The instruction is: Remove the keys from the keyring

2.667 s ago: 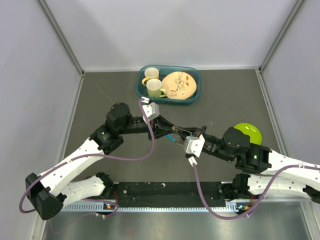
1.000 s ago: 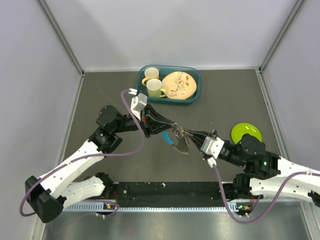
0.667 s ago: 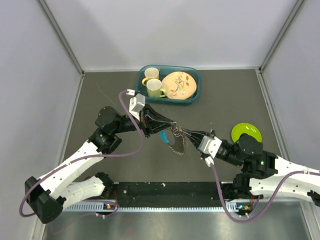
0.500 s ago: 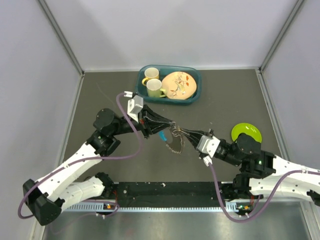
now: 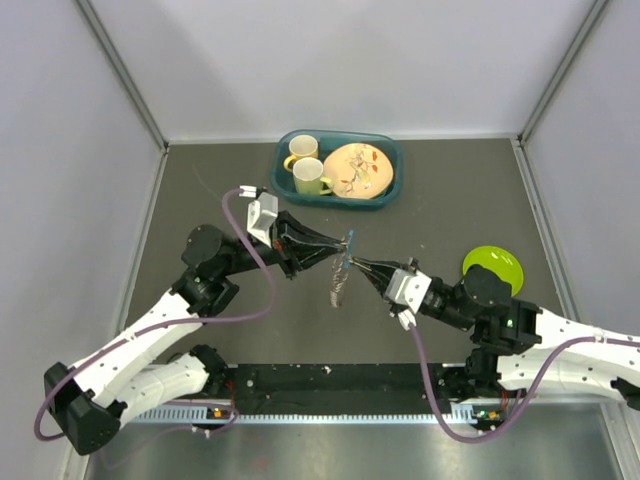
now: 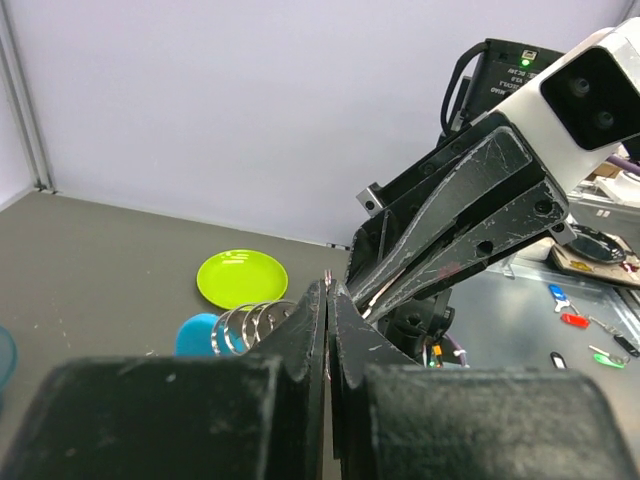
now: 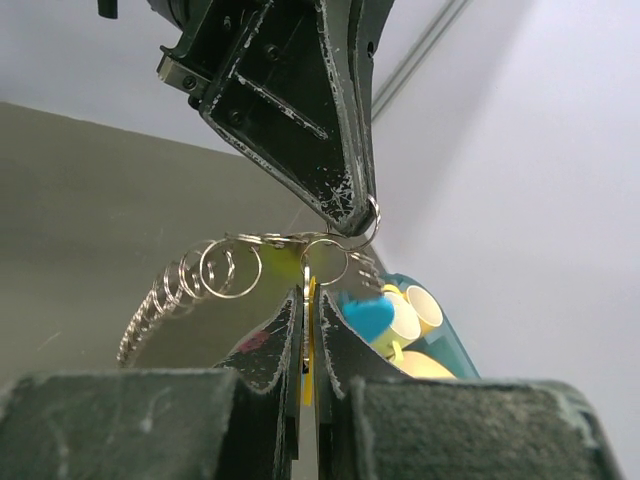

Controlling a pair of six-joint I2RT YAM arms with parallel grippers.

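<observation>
Left hand (image 5: 343, 246) pinched shut on keyring (image 7: 327, 258), up off tabletop (image 5: 450, 190), just in front of teal tray (image 5: 340, 203). Keys (image 7: 366, 314) hang there between both hands. Right hand (image 5: 360, 265), front-right of tray, clamped shut on yellow-headed one.

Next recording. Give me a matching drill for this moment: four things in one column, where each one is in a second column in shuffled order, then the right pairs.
Things:
A. keys
B. green plate
C. mugs
D. tray

Places:
1. at the far edge of the table
2. inside the tray, at its left end
3. pinched between the shut left gripper and the shut right gripper
4. flat on the table beside the right arm

Pairs: A-3, B-4, C-2, D-1
</observation>
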